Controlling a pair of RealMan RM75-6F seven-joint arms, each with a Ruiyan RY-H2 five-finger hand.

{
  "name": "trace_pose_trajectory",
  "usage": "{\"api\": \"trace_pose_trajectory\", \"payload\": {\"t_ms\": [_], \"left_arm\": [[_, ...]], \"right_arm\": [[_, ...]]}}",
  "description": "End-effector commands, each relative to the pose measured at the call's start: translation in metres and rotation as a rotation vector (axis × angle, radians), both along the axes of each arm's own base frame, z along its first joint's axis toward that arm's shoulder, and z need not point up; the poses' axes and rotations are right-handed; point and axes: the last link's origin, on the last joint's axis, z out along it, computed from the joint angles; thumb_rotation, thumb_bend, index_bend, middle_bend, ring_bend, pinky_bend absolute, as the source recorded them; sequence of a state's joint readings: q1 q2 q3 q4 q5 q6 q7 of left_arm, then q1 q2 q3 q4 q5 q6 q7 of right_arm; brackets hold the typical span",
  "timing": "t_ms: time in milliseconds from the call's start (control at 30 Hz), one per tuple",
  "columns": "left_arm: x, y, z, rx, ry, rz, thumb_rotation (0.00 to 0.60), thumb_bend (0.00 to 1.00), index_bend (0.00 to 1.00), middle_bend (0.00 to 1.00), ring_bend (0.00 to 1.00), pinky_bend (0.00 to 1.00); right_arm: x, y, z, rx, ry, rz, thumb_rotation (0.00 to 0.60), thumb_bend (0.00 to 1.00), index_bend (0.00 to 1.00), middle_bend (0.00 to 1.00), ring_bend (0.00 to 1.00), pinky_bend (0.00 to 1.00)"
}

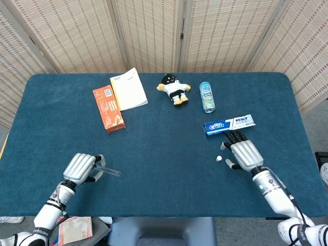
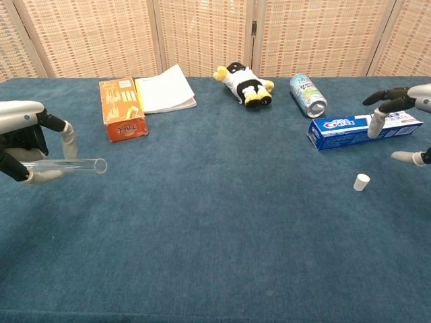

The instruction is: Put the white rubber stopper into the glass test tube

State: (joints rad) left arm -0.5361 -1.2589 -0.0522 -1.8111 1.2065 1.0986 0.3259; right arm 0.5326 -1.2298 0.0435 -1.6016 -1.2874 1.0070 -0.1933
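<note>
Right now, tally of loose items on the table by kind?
Boxes: 2, orange box, toothpaste box
Notebook: 1
Plush toy: 1
Can: 1
White stopper: 1
Total: 6. The test tube is in the left hand, so it is not counted.

Woven folding screen (image 1: 154, 31) behind table (image 1: 164, 148)

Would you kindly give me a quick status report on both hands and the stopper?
Left robot hand holds clear glass test tube. Right robot hand open, beside small white rubber stopper, not touching. Nothing between.
</note>
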Motion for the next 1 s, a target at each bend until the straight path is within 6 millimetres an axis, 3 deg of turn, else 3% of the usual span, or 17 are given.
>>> {"api": "trace_pose_trajectory", "payload": {"t_ms": [33,467,1000], "left_arm": [[-0.001,0.0,0.0,-0.002,0.001,0.002,0.6,0.36,0.56,1.0,1.0,1.0],[-0.005,-0.002,-0.003,-0.012,-0.001,0.011,0.6,0.36,0.56,1.0,1.0,1.0],[-0.009,-0.001,-0.005,-0.016,-0.004,0.018,0.6,0.36,0.56,1.0,1.0,1.0]], "right_arm": [[-0.004,-0.001,-0.01,0.014,0.028,0.0,0.6,0.33,0.36,0.07,0.0,0.0],[-0.014,-0.007,-0.036,0.033,0.083,-0.01,0.6,0.3,0.38,0.07,0.0,0.0],[-0.015,-0.015,-0.052,0.041,0.099,-0.029,0.6,0.28,0.42,0.07,0.0,0.0]]}}
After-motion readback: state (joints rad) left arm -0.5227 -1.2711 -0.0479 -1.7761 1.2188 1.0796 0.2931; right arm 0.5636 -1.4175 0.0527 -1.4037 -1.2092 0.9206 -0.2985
